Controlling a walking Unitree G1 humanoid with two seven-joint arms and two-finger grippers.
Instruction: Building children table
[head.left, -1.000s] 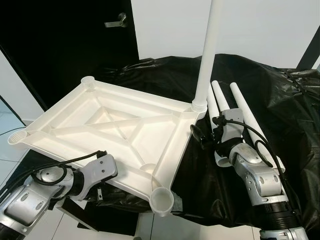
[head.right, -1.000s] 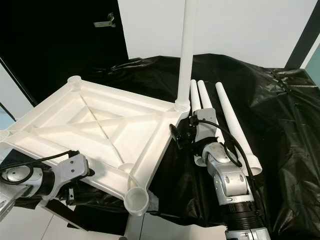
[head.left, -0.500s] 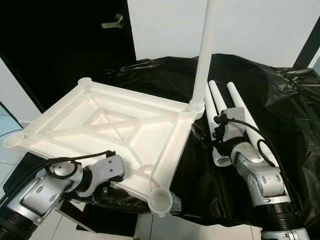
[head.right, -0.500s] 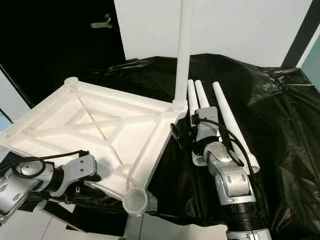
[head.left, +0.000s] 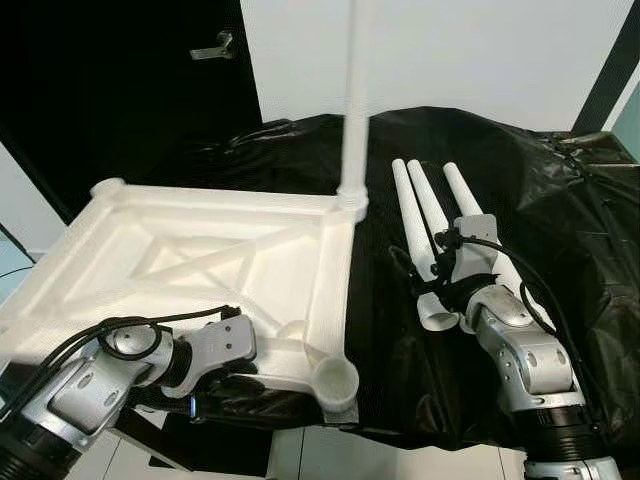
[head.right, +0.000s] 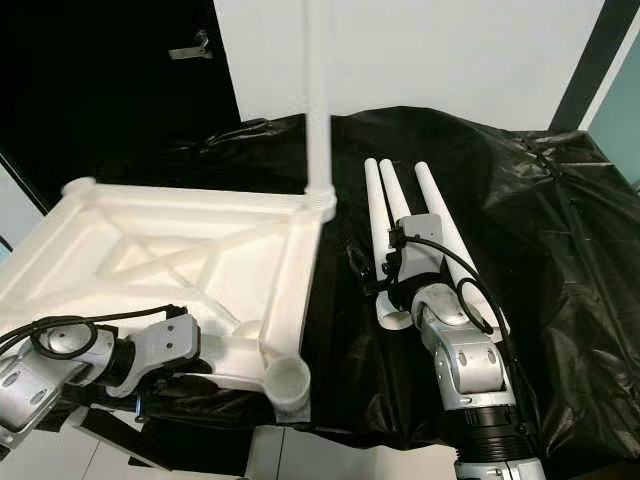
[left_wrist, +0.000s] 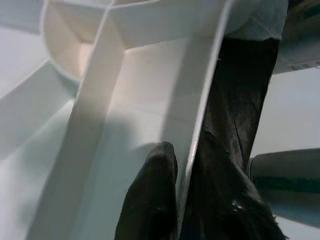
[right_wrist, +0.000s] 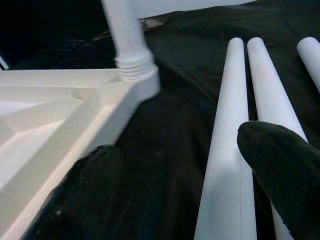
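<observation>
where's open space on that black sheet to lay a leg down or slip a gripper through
Bare black sheet lies to the robot's right of the three loose legs, and beyond their far tips. A narrow strip runs between the tabletop edge and the nearest leg; the right gripper hovers open there. The left gripper pinches the tabletop's near rim.

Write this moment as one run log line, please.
left gripper: shut on tabletop rim | right gripper: open above loose legs | one leg upright in corner socket

matt white plastic tabletop (head.left: 200, 250), glossy crinkled black sheet (head.left: 560, 210)
</observation>
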